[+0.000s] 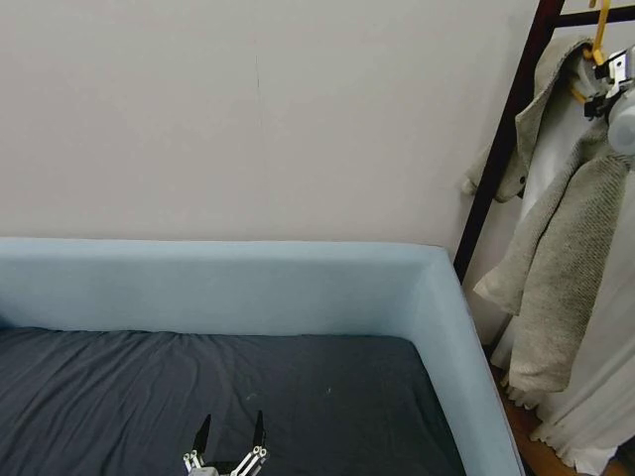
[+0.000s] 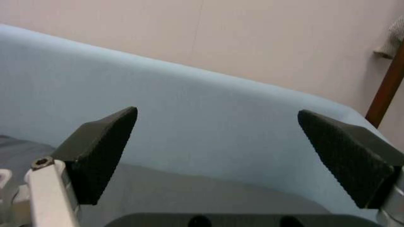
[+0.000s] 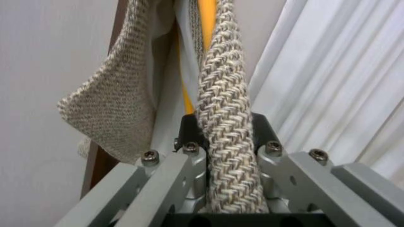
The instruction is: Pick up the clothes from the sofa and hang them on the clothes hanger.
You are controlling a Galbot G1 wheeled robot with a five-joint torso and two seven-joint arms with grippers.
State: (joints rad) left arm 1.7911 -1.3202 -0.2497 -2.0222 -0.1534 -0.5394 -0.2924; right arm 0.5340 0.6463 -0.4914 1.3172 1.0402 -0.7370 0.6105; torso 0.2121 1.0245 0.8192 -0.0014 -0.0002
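One knit cardigan point(image 1: 566, 248), long axis vertical

White curtain point(image 1: 600, 407) hangs beside a pale wall point(image 1: 248, 119).

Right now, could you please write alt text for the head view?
The right gripper holds a beige knitted garment at a yellow hanger on the dark wooden rack. The open left gripper hovers over the light blue sofa.

You see the light-blue sofa point(image 1: 248, 288) set against the wall point(image 1: 248, 119), its dark grey seat point(image 1: 149, 397) wrinkled. To its right, the dark wooden rack point(image 1: 476, 226) carries a beige knit garment point(image 1: 571, 258).
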